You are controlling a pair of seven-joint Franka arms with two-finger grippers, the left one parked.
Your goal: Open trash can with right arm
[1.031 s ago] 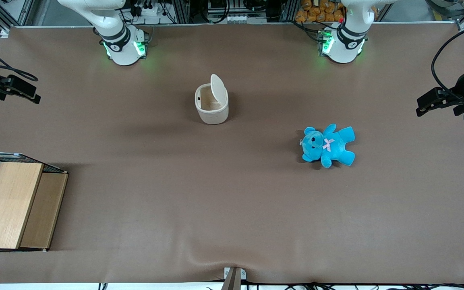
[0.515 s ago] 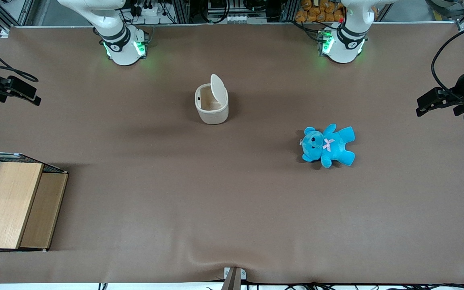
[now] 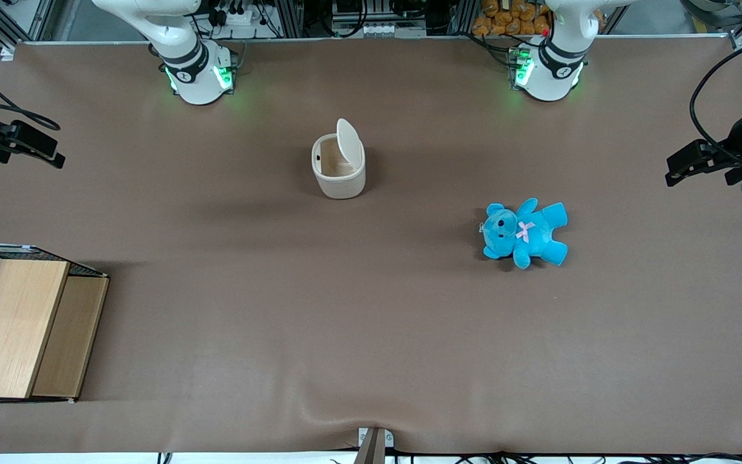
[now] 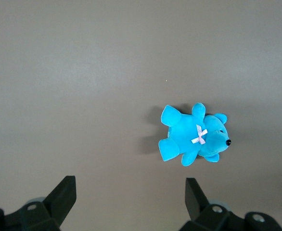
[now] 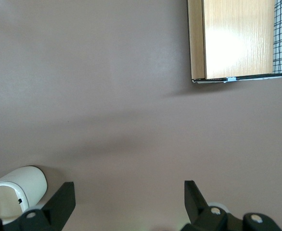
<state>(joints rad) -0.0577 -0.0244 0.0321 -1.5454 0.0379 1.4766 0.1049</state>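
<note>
Worktop [image 3: 371, 335]: brown mat, carrying everything here.
Wooden box [image 3: 20, 328]: sitting at the worktop's working-arm end, near the corner closest to the front camera; wire mesh showing along its outer side; also showing in the right wrist view [image 5: 237, 38].
Right arm [image 3: 181, 48]: white, green-lit base standing at the worktop edge farthest from the front camera.
Trash can [image 3: 339, 164]: cream-white, standing upright mid-worktop, nearer the base edge than the camera edge; lid [image 3: 348, 140] standing up, beige inside showing; partly showing in the right wrist view [image 5: 13, 192].
Teddy bear [image 3: 524, 232]: blue, lying flat, well apart from the trash can, toward the parked arm's end.
Gripper [image 5: 129, 202]: hanging above bare mat at the working-arm end, fingers [image 5: 61, 202] spread wide, gripping nothing, well apart from the trash can.
</note>
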